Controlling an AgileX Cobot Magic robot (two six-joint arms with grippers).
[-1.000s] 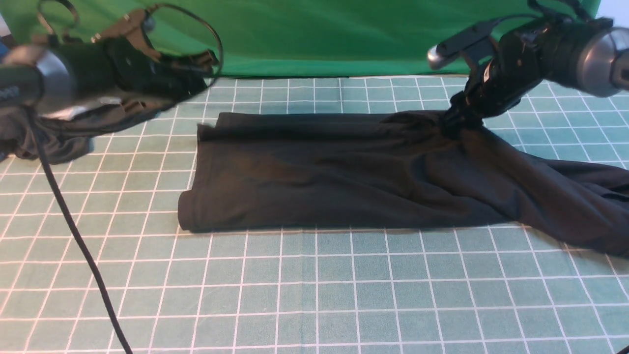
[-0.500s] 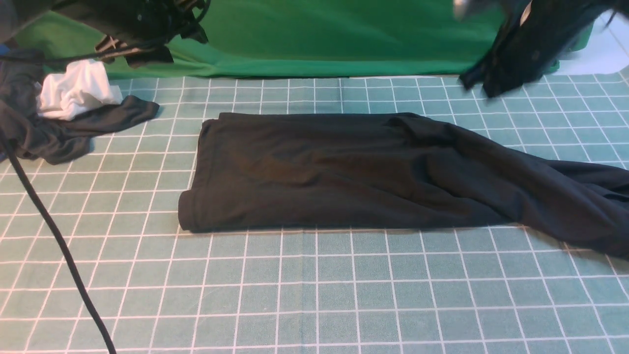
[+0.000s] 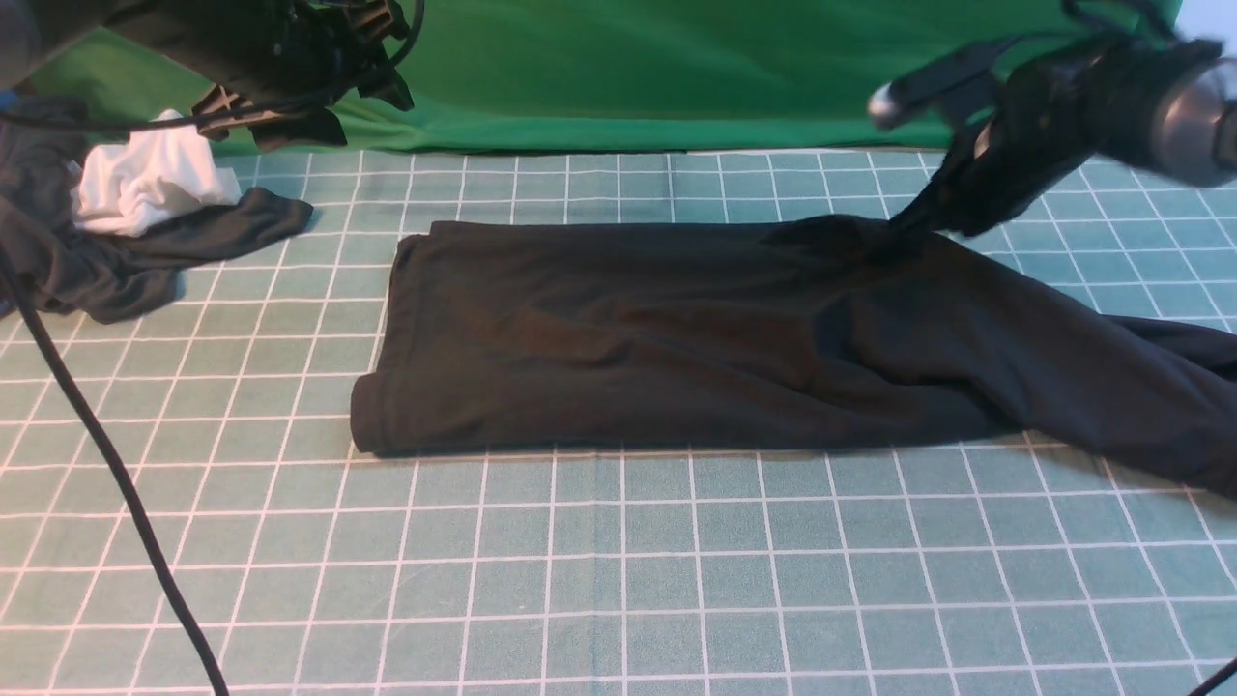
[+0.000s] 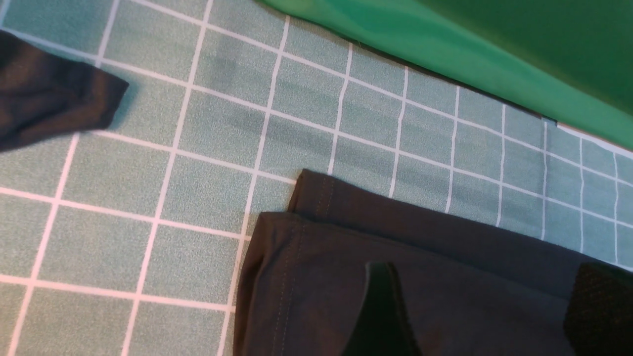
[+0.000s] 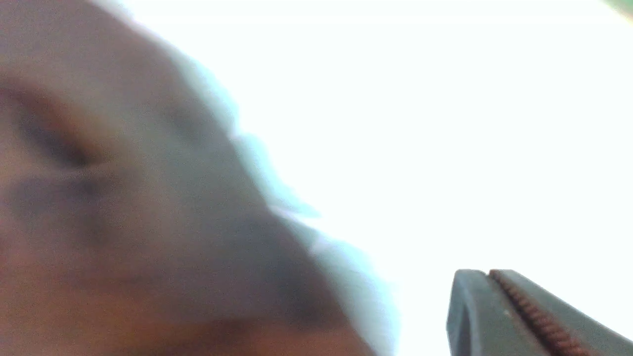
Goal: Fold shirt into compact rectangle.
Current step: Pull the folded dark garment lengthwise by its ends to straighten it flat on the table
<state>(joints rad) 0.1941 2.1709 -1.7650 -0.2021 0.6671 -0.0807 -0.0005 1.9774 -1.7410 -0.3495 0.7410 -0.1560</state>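
A black shirt (image 3: 676,338) lies folded into a long flat band across a green gridded mat (image 3: 618,580). Its left end is squared off, with two stitched layers stacked. Its right end is wrinkled and fans out past the front view's right edge.

Shirt (image 3: 676,329): its sleeve end runs off the front view's right edge.
Right gripper (image 3: 904,230): tips are lost, dark on dark, at the shirt's far edge; whether they pinch cloth cannot be told.
Right wrist view: blurred and washed out; one ridged finger (image 5: 524,316) is cut off at the corner.
Left gripper (image 4: 487,277): its fingers (image 4: 381,306) above the shirt's corner are cropped by the frame.
Grey garment (image 3: 97,261): left of the shirt, cut off by the picture's edge.
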